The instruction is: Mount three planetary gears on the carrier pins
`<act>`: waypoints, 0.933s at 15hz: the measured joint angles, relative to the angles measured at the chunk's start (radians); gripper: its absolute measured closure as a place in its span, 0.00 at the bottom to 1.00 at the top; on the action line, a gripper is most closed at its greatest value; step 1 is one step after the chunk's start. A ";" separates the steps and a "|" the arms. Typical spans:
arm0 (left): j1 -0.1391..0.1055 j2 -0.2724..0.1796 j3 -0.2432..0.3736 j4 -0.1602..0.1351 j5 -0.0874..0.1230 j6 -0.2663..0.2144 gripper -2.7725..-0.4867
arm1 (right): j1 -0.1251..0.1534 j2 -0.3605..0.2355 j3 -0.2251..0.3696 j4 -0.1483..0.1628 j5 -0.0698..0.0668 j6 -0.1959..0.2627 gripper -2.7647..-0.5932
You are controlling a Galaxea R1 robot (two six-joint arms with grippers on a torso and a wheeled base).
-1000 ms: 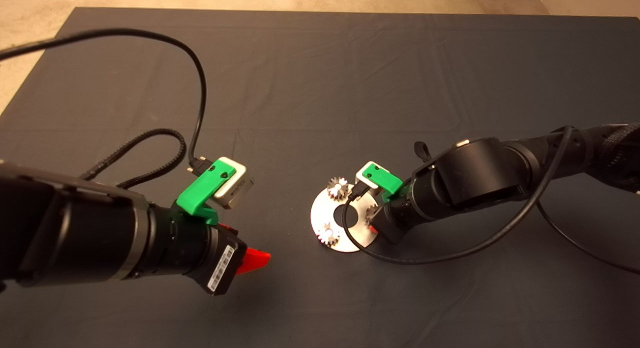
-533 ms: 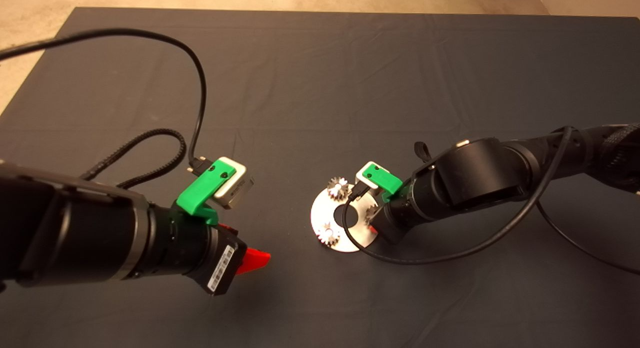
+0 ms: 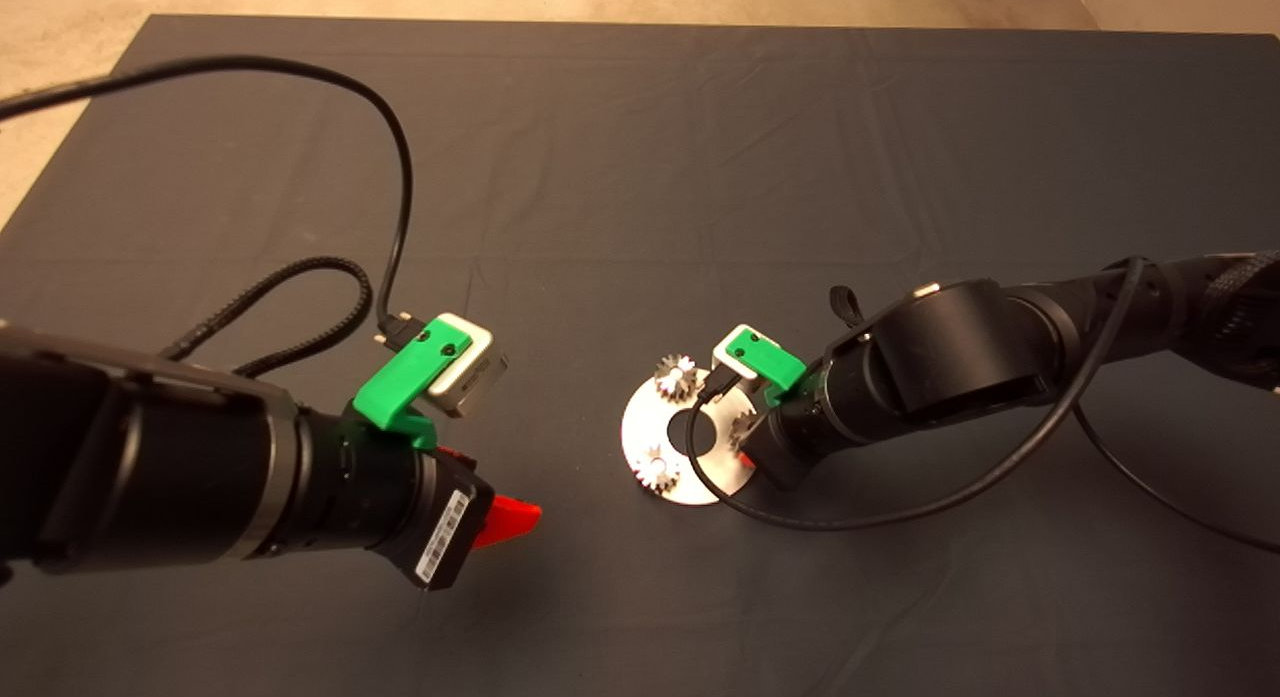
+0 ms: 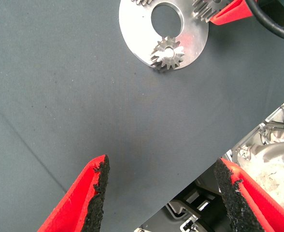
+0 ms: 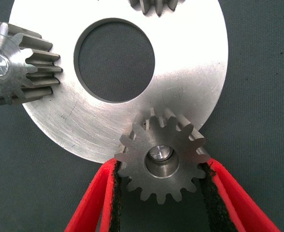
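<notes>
A round silver plate (image 3: pixel 700 485) lies on the mat just right of centre. Two planetary gears (image 3: pixel 677 377) (image 3: pixel 658 469) sit on its carrier pins. The third gear (image 5: pixel 162 164) sits at the plate's right rim, with a pin's tip (image 5: pixel 159 153) showing in its centre hole. My right gripper (image 5: pixel 161 168) is shut on this gear, and its pads touch the teeth on both sides. The wrist hides that gear in part in the head view. My left gripper (image 4: pixel 163 193) hangs open over bare mat to the left of the plate (image 4: pixel 137 29), with nothing in it.
The right arm (image 3: pixel 950 357) reaches in from the right, and its black cable (image 3: pixel 900 512) loops over the mat in front of the plate. The left arm's cables (image 3: pixel 300 277) arc over the left of the mat. Pale floor (image 3: pixel 60 37) borders the mat at far left.
The right wrist has held still over the plate. The left arm and the gears have not moved.
</notes>
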 joint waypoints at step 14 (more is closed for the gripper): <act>0.000 -0.003 0.000 0.000 0.000 0.004 0.56 | 0.000 -0.009 0.011 0.001 0.002 0.000 0.74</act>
